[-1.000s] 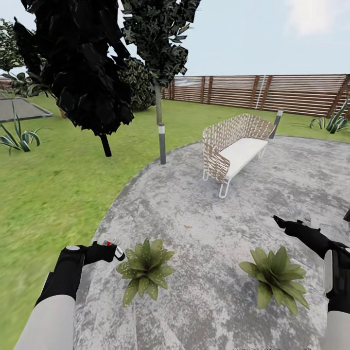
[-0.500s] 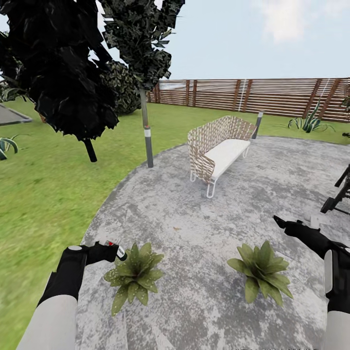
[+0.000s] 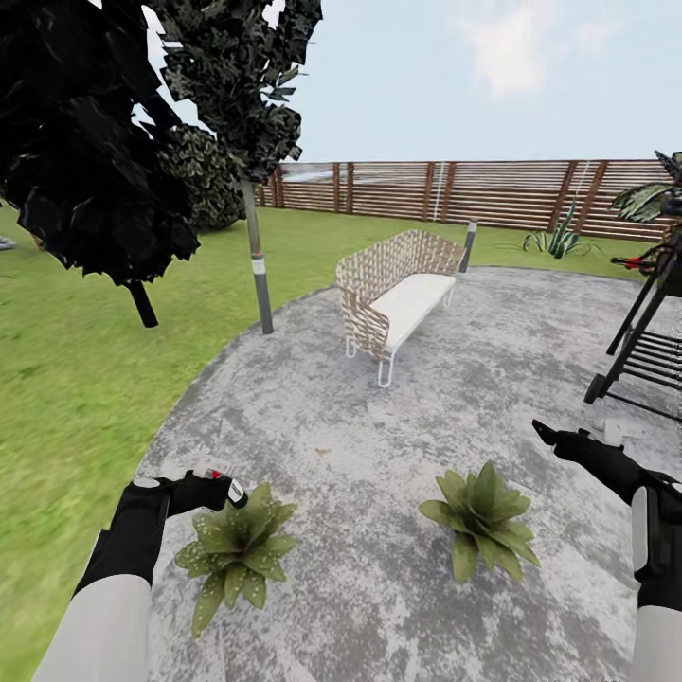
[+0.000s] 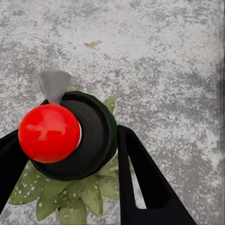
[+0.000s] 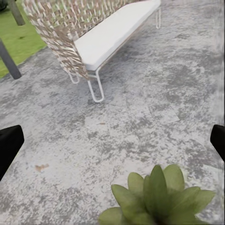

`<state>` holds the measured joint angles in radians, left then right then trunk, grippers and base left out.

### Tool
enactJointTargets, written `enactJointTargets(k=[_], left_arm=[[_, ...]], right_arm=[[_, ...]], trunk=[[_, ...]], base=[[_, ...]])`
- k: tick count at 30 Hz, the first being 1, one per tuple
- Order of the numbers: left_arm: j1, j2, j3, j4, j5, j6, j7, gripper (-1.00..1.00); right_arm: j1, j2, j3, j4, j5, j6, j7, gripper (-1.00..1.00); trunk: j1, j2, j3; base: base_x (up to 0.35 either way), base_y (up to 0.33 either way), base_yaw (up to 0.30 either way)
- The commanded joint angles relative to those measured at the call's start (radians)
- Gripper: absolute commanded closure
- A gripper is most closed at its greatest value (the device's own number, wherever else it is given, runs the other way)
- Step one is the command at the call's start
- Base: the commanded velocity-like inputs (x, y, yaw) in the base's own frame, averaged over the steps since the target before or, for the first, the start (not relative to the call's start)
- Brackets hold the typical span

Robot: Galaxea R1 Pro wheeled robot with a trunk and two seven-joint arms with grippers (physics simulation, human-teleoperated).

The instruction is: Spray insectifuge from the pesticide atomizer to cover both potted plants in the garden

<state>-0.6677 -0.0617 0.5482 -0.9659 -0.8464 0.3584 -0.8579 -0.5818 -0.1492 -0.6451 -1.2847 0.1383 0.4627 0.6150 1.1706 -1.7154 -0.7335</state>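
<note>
Paved garden circle [image 3: 398, 455]: I have swung my view right, both potted plants [image 3: 232, 549] [image 3: 481, 519] sliding left, the pesticide atomizer [image 4: 63, 136] clamped in my left gripper [image 3: 223, 490] over the nearer plant; right gripper [image 3: 547, 436] wide, empty.

head view high over paving [image 3: 398, 445], wrist views close, downward, sharing its plants

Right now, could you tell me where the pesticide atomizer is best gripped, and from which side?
Probably across the pesticide atomizer's round dark body, beside the red cap, one finger from each side, as the left gripper has it; that leaves the grey nozzle free over the potted plant.
</note>
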Motion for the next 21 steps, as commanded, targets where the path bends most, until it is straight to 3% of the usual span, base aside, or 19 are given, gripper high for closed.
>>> enactJointTargets(k=[1, 21], left_arm=[[-0.001, -0.001, 0.004, -0.002, -0.003, 0.007, -0.007, 1.0], [-0.001, -0.002, 0.004, -0.002, -0.003, 0.007, -0.007, 1.0]], right_arm=[[-0.001, 0.0, -0.002, -0.001, 0.01, 0.002, 0.009, -1.0], [-0.001, 0.005, -0.001, -0.001, 0.03, 0.002, 0.009, -1.0]], trunk=[[0.0, -0.001, 0.0], [0.0, -0.001, 0.022]], base=[[0.091, -0.21, -0.194], [0.118, -0.281, -0.18]])
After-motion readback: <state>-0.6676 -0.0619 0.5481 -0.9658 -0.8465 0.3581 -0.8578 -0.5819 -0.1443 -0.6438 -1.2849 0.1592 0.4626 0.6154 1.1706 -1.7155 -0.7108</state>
